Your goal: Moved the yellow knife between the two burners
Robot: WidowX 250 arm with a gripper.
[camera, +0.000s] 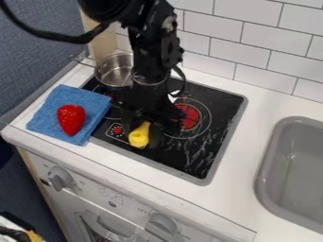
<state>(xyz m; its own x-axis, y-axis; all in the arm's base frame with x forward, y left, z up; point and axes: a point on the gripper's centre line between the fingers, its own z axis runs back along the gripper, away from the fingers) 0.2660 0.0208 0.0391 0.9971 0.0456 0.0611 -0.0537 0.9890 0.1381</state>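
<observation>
The black two-finger gripper [150, 126] hangs over the black glass stovetop [205, 158] near the middle of the frame. The yellow knife [139, 135], its near end rounded, is right at the gripper's lower end, over the front part of the stovetop, left of the red-centred burner [190, 117]. Whether the jaws are clenched on it or released, I cannot tell. A shiny metal pot [114, 71] sits at the stovetop's upper left. On the white bench [246, 189], a red plastic strawberry [71, 119] lies on a folded blue cloth [45, 113]; a grey sink [293, 165] is at right.
</observation>
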